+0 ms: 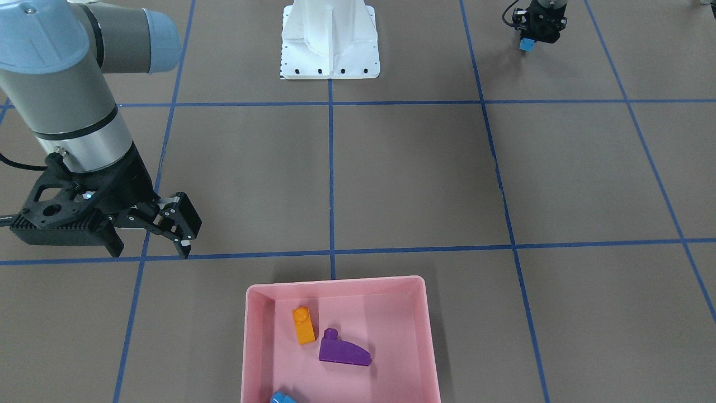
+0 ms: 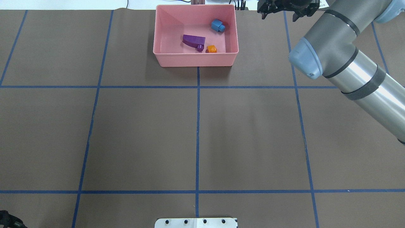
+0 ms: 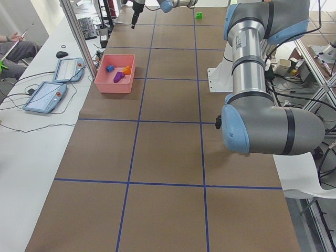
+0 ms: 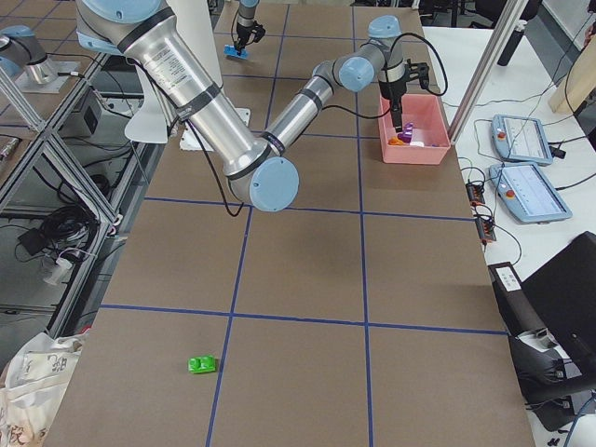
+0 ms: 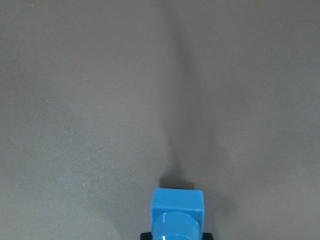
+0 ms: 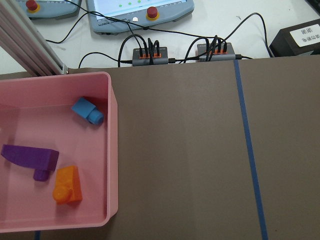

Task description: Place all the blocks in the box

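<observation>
The pink box (image 1: 335, 283) holds an orange block (image 1: 304, 326), a purple sloped block (image 1: 344, 351) and a small blue block (image 2: 217, 25). The box also shows in the right wrist view (image 6: 113, 150). My right gripper (image 1: 182, 235) is open and empty, above the table just beside the box's end. My left gripper (image 1: 527, 40) is shut on another blue block (image 5: 177, 214), held a little above the table near the robot's side, far from the box. A green block (image 4: 202, 364) lies alone on the table at its far right end.
The white robot base plate (image 1: 330, 47) stands at the robot's edge. Beyond the box, off the table, are cable hubs (image 6: 150, 50), teach pendants (image 3: 44, 95) and an aluminium post (image 6: 30, 45). Blue tape lines grid the brown table.
</observation>
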Robot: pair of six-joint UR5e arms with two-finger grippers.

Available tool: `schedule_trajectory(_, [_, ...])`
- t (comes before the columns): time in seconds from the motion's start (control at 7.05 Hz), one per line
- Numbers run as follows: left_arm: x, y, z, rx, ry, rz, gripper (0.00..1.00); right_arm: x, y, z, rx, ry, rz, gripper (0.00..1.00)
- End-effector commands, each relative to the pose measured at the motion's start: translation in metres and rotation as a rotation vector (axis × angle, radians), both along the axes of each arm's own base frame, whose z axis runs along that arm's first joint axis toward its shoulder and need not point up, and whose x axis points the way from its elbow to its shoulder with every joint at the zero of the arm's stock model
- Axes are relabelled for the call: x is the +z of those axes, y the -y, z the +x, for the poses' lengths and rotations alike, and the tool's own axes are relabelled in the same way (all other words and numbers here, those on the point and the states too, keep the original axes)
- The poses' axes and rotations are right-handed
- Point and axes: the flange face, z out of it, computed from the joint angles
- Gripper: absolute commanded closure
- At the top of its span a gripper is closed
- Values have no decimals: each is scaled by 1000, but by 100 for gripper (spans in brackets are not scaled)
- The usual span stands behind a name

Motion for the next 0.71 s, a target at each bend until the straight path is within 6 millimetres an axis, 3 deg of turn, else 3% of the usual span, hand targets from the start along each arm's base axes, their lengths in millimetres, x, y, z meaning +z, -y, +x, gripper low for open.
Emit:
schedule_trajectory(0.0, [-59, 53, -16, -189, -120, 0, 100, 11, 5, 17, -21, 3, -8, 0])
schedule_trajectory(0.14, [-80, 80, -17, -282, -182, 7, 100, 21, 7, 34, -42, 9, -8, 0])
schedule_trajectory(0.43, [-138, 143, -6, -413, -368, 91, 100, 68, -4, 84, -90, -6, -4, 0])
schedule_trajectory(0.57, [-151, 165, -8, -458, -404, 126, 100, 89, -10, 109, -115, -12, 4, 0])
